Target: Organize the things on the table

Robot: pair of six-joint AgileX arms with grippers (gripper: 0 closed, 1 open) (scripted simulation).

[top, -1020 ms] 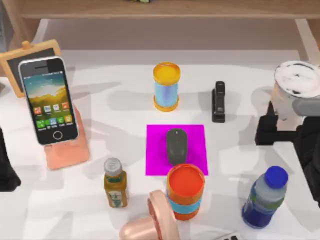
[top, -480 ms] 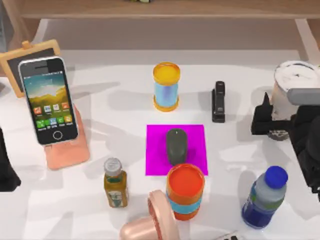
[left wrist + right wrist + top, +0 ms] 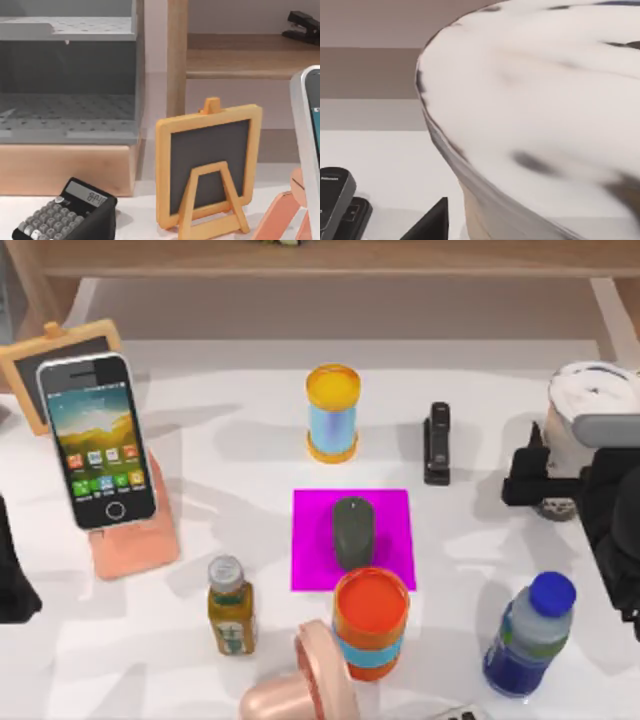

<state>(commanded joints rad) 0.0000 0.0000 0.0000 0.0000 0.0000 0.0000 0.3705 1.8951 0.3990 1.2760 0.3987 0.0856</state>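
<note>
The right arm reaches in from the table's (image 3: 200,640) right edge, at about three o'clock from the centre, its right end effector (image 3: 545,480) set against the base of the milk-tea cup (image 3: 590,415). Dark fingers (image 3: 525,480) flank the cup's lower body; whether they are clamped on it I cannot tell. In the right wrist view the cup's white lid (image 3: 535,110) looms very close, with one dark fingertip (image 3: 432,222) beside the cup wall. The left arm sits parked at the left edge, around nine o'clock, a dark mass (image 3: 12,575); its end effector's state I cannot tell.

One mouse (image 3: 352,532) lies at the centre on a magenta mat (image 3: 390,515). One smartphone (image 3: 95,440) leans upright on a pink stand (image 3: 135,540) at ten o'clock, with a small chalkboard easel (image 3: 30,355) behind it. One milk-tea cup stands at two o'clock.

There are two orange canisters: one (image 3: 332,412) at twelve o'clock, one (image 3: 370,623) at six, touching the mat's near edge just beside the mouse. One black stapler (image 3: 437,445) lies between the far canister and the cup. One blue-capped bottle (image 3: 530,635) stands at four o'clock, near the right arm. One small amber bottle (image 3: 230,605) stands at seven, and a pink object (image 3: 305,680) lies beside the near canister. The left wrist view shows a calculator (image 3: 65,212) beside the easel.
</note>
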